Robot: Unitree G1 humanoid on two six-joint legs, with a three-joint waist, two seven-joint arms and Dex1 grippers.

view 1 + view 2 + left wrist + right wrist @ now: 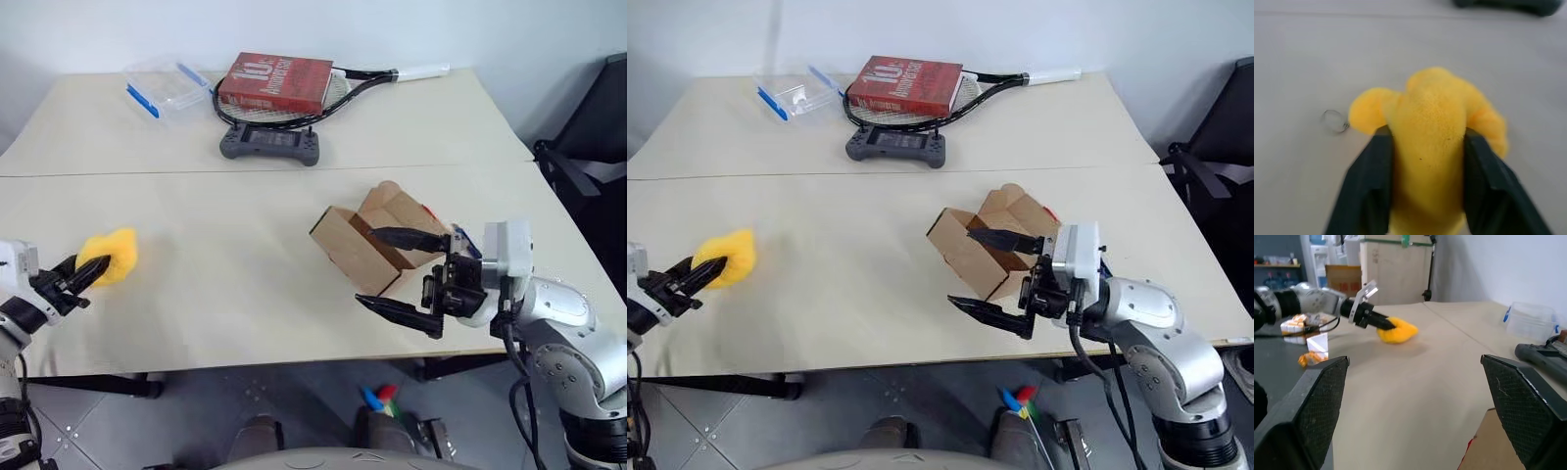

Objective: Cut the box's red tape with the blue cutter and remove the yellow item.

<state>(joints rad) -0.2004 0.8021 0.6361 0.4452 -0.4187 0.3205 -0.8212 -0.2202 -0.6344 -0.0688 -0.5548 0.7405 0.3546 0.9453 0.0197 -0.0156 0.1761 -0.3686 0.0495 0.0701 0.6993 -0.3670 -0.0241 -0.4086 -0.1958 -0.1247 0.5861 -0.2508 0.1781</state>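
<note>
I see the box (pixel 367 240) open on the bench (pixel 235 284), well left of it my left gripper (pixel 86 275) pinching the yellow item (pixel 111 255), right gripper (pixel 402 271) spread beside the box

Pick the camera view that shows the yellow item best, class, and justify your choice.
The left wrist view: the yellow item sits close up between the left gripper's fingers, its fuzzy surface plain. Both eye views show it small at the table's left side. The right wrist view shows it far off across the table.
</note>
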